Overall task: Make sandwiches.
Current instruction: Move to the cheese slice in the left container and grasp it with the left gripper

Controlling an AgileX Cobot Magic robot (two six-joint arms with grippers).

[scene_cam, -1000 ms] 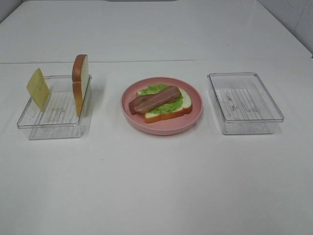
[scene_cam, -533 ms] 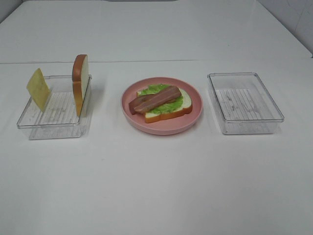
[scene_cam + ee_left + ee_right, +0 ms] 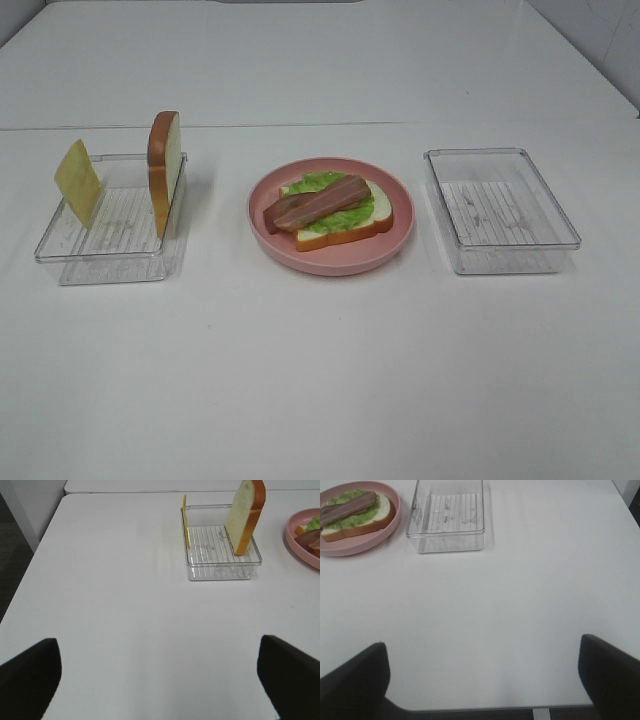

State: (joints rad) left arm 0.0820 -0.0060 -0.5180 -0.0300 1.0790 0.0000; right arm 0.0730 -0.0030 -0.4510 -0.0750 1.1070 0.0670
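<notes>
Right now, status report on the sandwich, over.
Left gripper and right gripper open, empty. Sandwich on pink plate: bread, lettuce, bacon only. Cheese and bread slice standing in left tray. Nothing blocking.

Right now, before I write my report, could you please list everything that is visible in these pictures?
table: one, white, under everything
plate: one, pink, middle of the table
flat bread slice: one, white with brown crust, on the plate
lettuce: one leaf, green, on the flat bread slice
bacon strips: two, reddish-brown, across the lettuce
left tray: one, clear, left of the plate
cheese slice: one, yellow, leaning at the left tray's left wall
standing bread slice: one, white with brown crust, on edge at the left tray's right wall
right tray: one, clear, right of the plate
left gripper: one, black, open, holding nothing
right gripper: one, black, open, holding nothing
</notes>
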